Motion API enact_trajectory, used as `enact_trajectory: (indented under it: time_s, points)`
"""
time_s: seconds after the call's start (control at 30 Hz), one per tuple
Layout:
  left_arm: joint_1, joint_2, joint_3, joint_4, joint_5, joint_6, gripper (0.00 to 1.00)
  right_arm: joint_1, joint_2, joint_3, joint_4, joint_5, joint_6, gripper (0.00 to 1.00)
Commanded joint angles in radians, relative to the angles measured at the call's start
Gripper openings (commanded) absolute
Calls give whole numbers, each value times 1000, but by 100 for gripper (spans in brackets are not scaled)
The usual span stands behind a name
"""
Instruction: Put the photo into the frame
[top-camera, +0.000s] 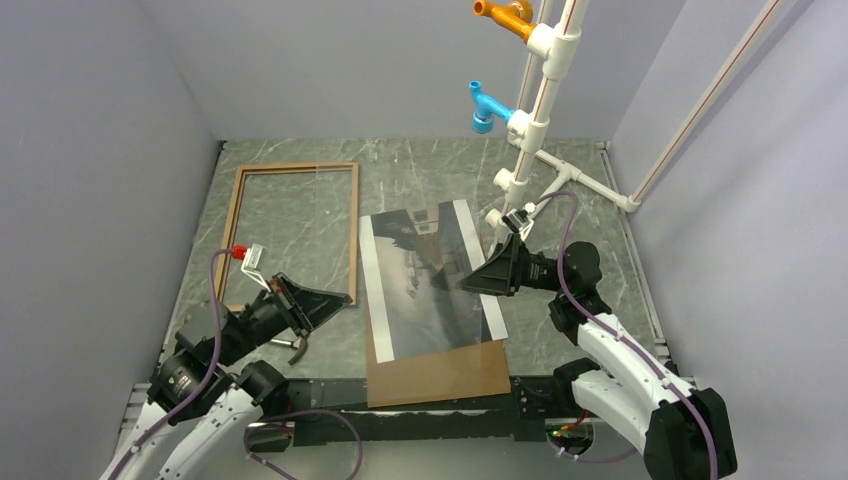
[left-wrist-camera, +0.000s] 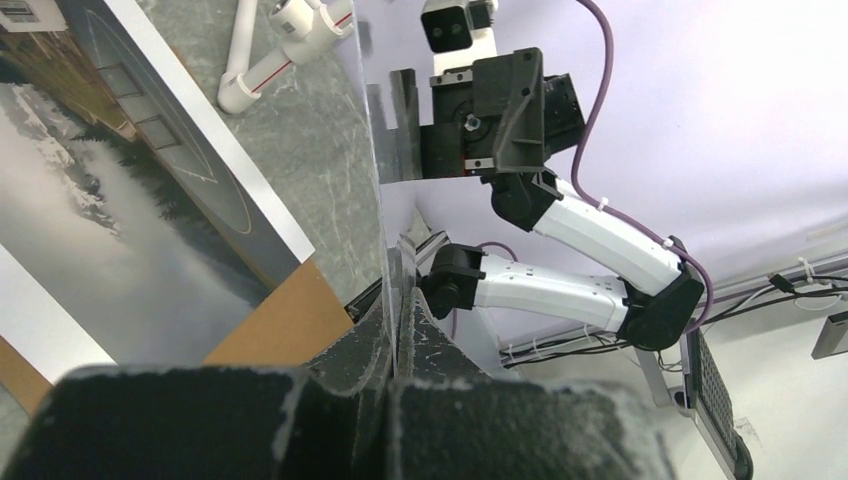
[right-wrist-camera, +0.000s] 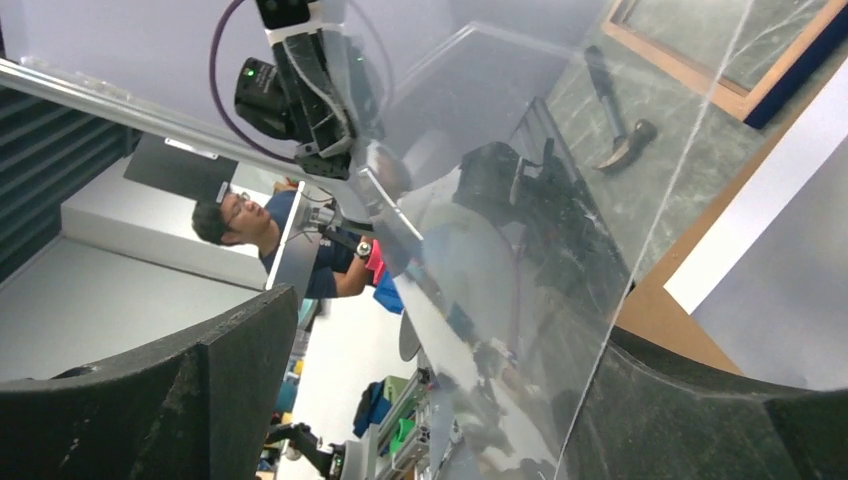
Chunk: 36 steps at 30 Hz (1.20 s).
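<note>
I see the photo (top-camera: 425, 280) lying face up in the middle of the bench (top-camera: 560, 200), on a brown backing board (top-camera: 440, 375) whose near edge sticks out toward the arms. The frame (top-camera: 298, 167) lies flat just left of it, toward the far left, brown face up, with marble showing through its opening.

A clear pane (right-wrist-camera: 500, 260) stands above the photo, spanning between my two arms. My left hand (top-camera: 340, 302) is pinching the pane's left edge, its fingers (left-wrist-camera: 200, 425) pressed together on it. My right hand (top-camera: 466, 283) is at the pane's right edge with its fingers (right-wrist-camera: 150, 410) spread and the sheet running between them. I cannot tell whether they touch it.

A small hammer (top-camera: 298, 347) lies on the bench near the left arm, and a white pipe stand (top-camera: 535, 110) rises at the far right.
</note>
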<state>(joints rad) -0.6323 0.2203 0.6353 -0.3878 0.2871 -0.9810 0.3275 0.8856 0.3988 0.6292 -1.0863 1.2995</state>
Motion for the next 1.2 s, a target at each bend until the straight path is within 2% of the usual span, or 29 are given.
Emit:
enact_trajectory:
  time_s: [0.0, 0.07, 0.2, 0.5, 0.63, 0.73, 0.9, 1.0, 1.07, 1.17]
  points:
    - [-3, -35, -4, -17, -26, 14, 0, -2, -18, 17, 144, -36, 55, 87]
    - [-2, -45, -5, -48, -44, 19, 0, -3, -14, 17, 190, -42, 85, 78]
    - [-2, -61, -21, -65, -72, 11, 0, -3, -11, 23, 210, -48, 110, 70]
    - [-2, -43, -36, -66, -81, 10, 0, -2, -25, 42, 132, -51, 76, 25]
    - [-2, -59, -35, -105, -117, 8, 2, -2, -35, 48, 68, -46, 32, 12]
    - [-2, -79, -37, -160, -165, 5, 18, -1, -37, 64, -29, -42, -32, 0]
    - [-3, -118, -61, -225, -226, -23, 65, -1, -33, 140, -335, -19, -239, 0]
    - [-2, -115, -48, -294, -281, -38, 85, -1, -19, 208, -567, 14, -438, 0]
    - [-1, -94, -32, -350, -344, -44, 95, -2, -6, 245, -691, 38, -529, 0]
    - [-2, -26, 14, -444, -422, -43, 99, -1, 14, 313, -885, 100, -658, 0]
